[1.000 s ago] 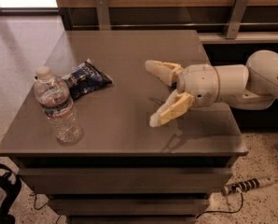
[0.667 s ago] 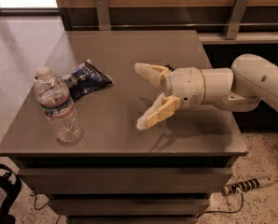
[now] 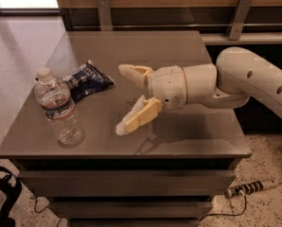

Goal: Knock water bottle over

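The water bottle [image 3: 58, 109] stands upright near the front left corner of the grey table [image 3: 188, 131]. It is clear ribbed plastic with a white cap and a thin white-and-red label band. My gripper [image 3: 122, 99] hangs over the middle of the table, to the right of the bottle and apart from it. Its two cream fingers are spread open and point left toward the bottle. Nothing is between them.
A dark blue snack bag [image 3: 86, 80] lies flat just behind the bottle, to its right. A wooden wall with metal brackets [image 3: 104, 12] runs behind the table. A black bag [image 3: 1, 195] and a cable [image 3: 247, 189] lie on the floor.
My gripper and arm have moved left across the table, closer to the bottle. The bottle and the snack bag have not moved.
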Robot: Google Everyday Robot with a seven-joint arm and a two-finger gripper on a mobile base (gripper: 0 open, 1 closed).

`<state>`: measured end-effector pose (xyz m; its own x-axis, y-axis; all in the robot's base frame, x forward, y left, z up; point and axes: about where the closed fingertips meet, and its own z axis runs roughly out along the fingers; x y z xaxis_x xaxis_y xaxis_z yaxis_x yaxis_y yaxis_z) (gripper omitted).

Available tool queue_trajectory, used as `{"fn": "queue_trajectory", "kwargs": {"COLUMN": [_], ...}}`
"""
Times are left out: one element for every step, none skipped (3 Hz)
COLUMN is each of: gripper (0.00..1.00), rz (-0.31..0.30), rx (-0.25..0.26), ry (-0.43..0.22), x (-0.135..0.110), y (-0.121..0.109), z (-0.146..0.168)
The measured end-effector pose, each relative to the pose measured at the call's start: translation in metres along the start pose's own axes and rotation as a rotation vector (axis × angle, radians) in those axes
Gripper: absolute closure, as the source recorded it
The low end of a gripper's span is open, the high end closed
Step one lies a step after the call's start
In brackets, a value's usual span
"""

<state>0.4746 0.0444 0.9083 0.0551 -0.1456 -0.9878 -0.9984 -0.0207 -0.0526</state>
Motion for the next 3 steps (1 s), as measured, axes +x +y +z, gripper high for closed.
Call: {"fn": "queue_trajectory", "kwargs": {"gripper": [0.00, 0.00, 0.00], "rz": [-0.022, -0.037, -0.035], "rx": [-0.002, 0.004, -0.013], "ry": [0.008, -0.017, 0.005], "x": [-0.007, -0.015, -0.021], "y": [0.002, 0.005, 0.014], "z": [0.014, 0.025, 0.063]}}
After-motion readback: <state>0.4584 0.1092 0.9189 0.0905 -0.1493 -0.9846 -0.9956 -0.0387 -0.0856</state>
